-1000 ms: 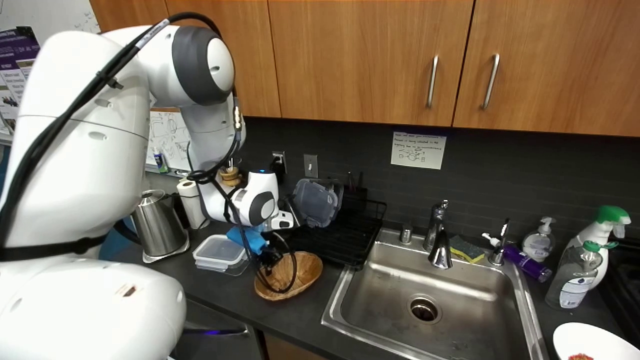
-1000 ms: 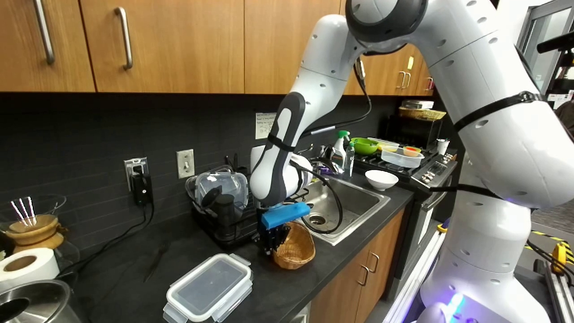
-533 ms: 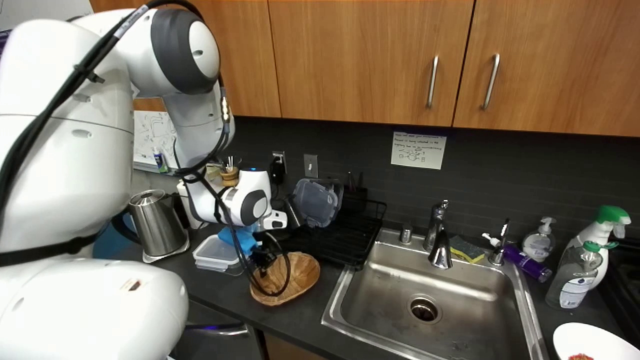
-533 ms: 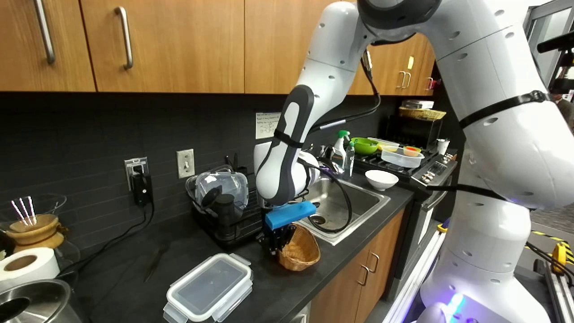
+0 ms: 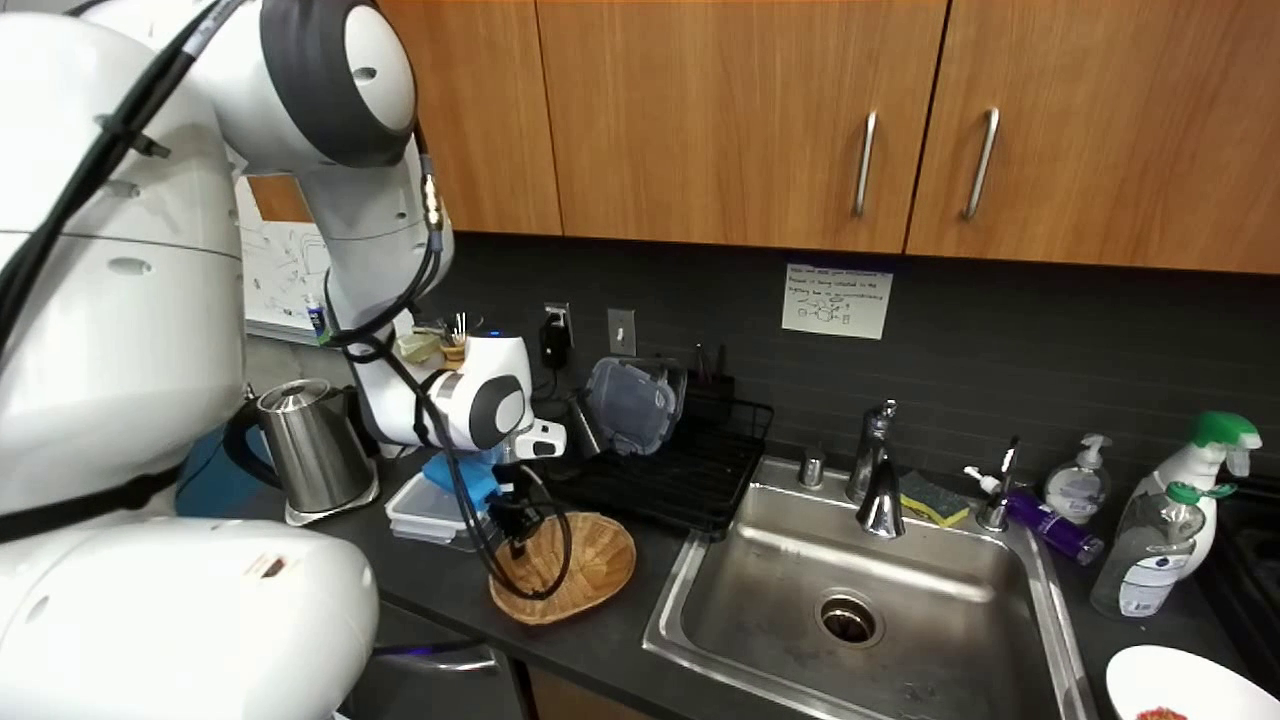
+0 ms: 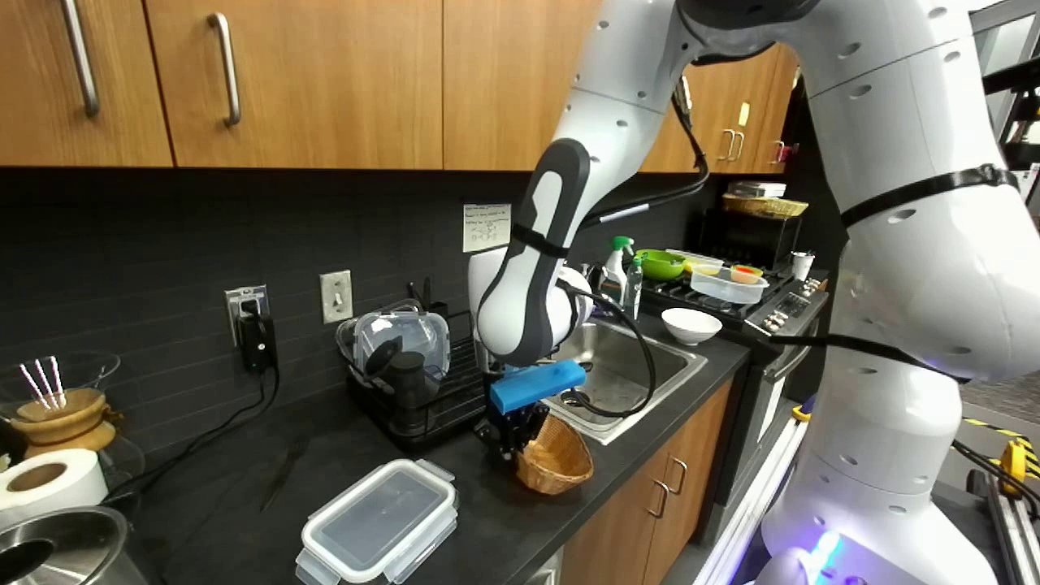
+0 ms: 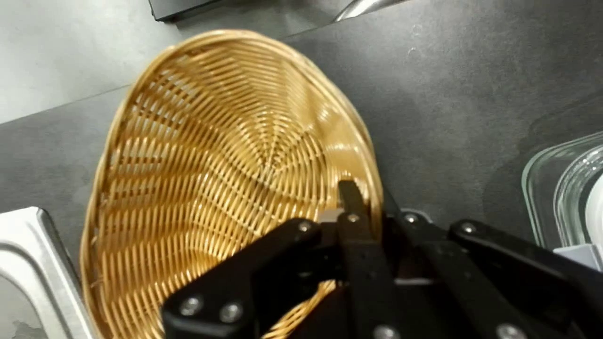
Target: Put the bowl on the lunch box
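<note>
In the wrist view, the rim of the woven bowl [image 7: 221, 188], set in the left half of the frame, is grasped by the tool [image 7: 367, 188], one finger inside the wall and one outside. The front edge of the table [image 7: 452, 94] is seen crossing behind the bowl's upper end, with floor [image 7: 70, 52] at upper left, and a corner of the sink [image 7: 33, 245] is shown at lower left, just beside the rim. In an exterior view, the lunch box [image 6: 378, 520] is found low in the frame, left of centre, unchanged in place, whereas bowl and tool are seen shifted together toward the right over the last second; the gap is widened. From that joint shift the grasp is judged to be holding, though the placing is not yet done and a swing leftward seems called for. A strip of bare table is left between bowl and lunch box. In an exterior view, the bowl is seen slightly nearer the table's front edge than a second ago, with the dish rack [image 5: 660, 485] close above it in the frame; whether it is lifted cannot be told. Room is judged tight toward dish rack and sink; a raised path over the bare strip seems safest.
</note>
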Tool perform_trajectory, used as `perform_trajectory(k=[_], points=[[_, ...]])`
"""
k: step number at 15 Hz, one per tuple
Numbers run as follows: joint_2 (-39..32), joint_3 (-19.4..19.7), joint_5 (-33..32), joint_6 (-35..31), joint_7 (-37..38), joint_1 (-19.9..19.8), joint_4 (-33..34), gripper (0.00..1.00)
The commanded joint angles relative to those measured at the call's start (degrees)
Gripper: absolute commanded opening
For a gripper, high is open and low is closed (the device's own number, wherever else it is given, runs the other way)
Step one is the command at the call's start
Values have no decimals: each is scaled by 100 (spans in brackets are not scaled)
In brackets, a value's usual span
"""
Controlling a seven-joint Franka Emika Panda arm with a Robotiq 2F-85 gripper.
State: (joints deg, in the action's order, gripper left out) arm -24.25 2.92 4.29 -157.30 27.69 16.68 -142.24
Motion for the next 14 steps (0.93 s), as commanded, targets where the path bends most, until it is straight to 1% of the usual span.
perform_trajectory(k=[1, 3, 5, 8, 11, 14], points=[[362, 188, -306, 409, 484, 293, -81, 2], [488, 184, -424, 714, 723, 378, -1, 2], [604, 155, -673, 1229, 1115, 504, 221, 2], [730, -52, -1032, 2023, 1651, 547, 656, 2], [669, -340, -1187, 2838, 1853, 468, 1237, 2], [566, -533, -1227, 3435, 1846, 397, 1705, 2]])
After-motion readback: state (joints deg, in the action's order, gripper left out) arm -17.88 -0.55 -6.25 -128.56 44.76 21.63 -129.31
